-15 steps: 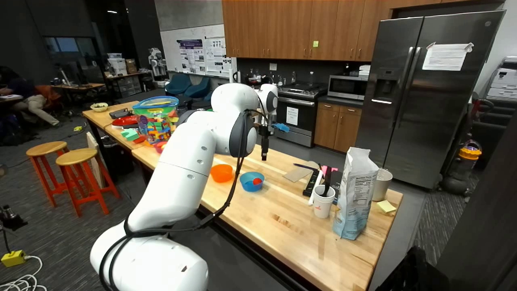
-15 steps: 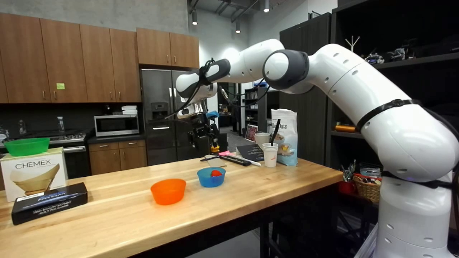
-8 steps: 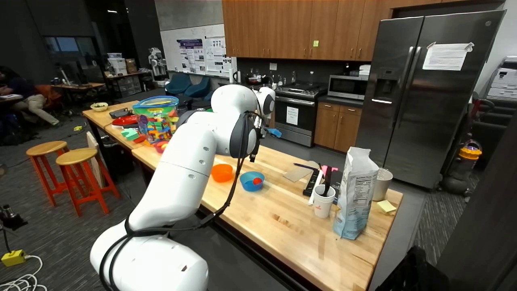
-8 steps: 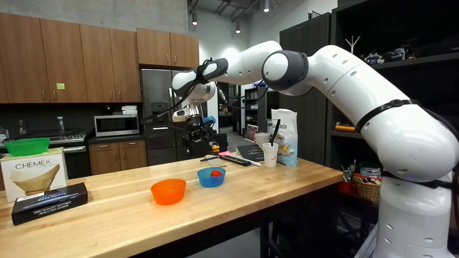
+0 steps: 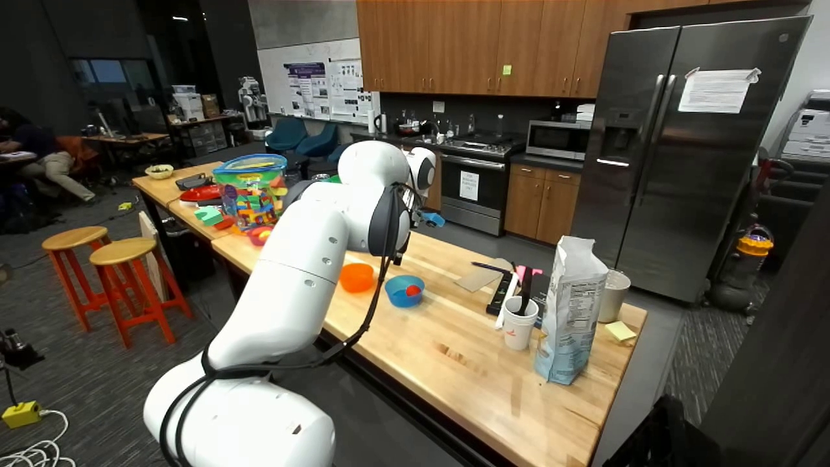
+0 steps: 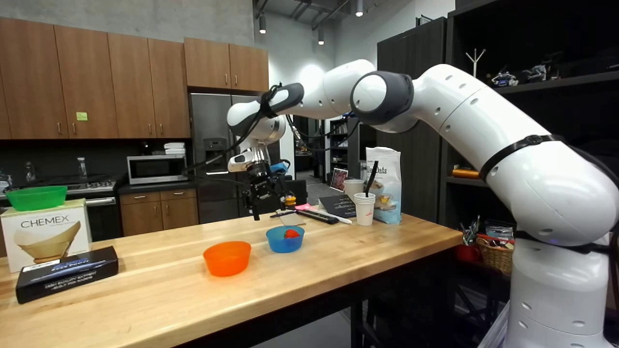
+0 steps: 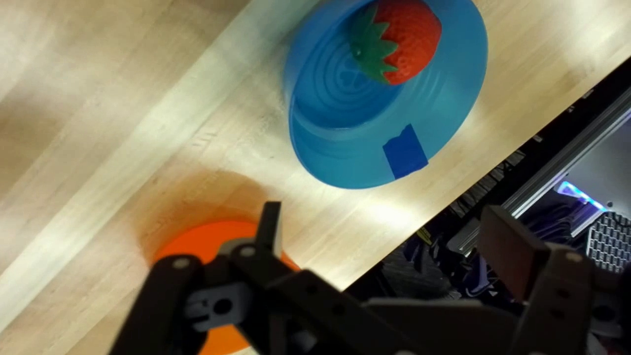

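My gripper (image 7: 387, 231) is open and holds nothing in the wrist view, its two fingers wide apart. It hangs above the wooden table, and it also shows in an exterior view (image 6: 270, 207). A blue bowl (image 7: 345, 165) with a dark blue tape patch (image 7: 405, 152) lies ahead of the fingers, apart from them. A red toy strawberry (image 7: 414, 39) with green leaves lies in that bowl. An orange bowl (image 7: 212, 239) is partly hidden behind the left finger. Both bowls stand on the table in both exterior views, the blue (image 6: 285, 244) beside the orange (image 6: 227, 258).
White cups (image 6: 363, 212), a tall bag (image 6: 387, 193) and a black tool (image 6: 316, 215) stand or lie toward one table end. A Chemex box (image 6: 46, 237) with a green bowl (image 6: 37, 197) on it and a black box (image 6: 67, 274) are at the left. The table edge (image 7: 434, 204) runs diagonally below the gripper.
My arm and gripper have moved left and somewhat lower in both exterior views. In one of them the gripper has gone mostly behind the arm. The bowls and the strawberry have not moved.
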`<action>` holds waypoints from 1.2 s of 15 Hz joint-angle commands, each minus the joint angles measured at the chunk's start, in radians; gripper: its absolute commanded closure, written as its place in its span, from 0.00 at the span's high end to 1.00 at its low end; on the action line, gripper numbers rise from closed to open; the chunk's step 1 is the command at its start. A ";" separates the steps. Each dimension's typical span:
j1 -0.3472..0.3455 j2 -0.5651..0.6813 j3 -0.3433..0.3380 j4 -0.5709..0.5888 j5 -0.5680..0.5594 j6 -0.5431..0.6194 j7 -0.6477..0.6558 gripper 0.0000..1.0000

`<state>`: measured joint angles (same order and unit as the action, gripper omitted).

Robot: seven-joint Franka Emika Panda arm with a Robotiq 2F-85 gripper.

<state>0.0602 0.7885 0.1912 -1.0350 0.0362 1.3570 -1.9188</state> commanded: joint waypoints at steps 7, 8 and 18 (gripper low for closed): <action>0.003 0.048 -0.007 0.025 -0.080 -0.018 -0.114 1.00; -0.003 0.054 -0.009 0.029 -0.085 -0.019 -0.129 1.00; -0.025 0.076 -0.034 0.085 -0.077 -0.048 -0.229 1.00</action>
<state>0.0380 0.8455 0.1637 -1.0015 -0.0397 1.3440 -2.1154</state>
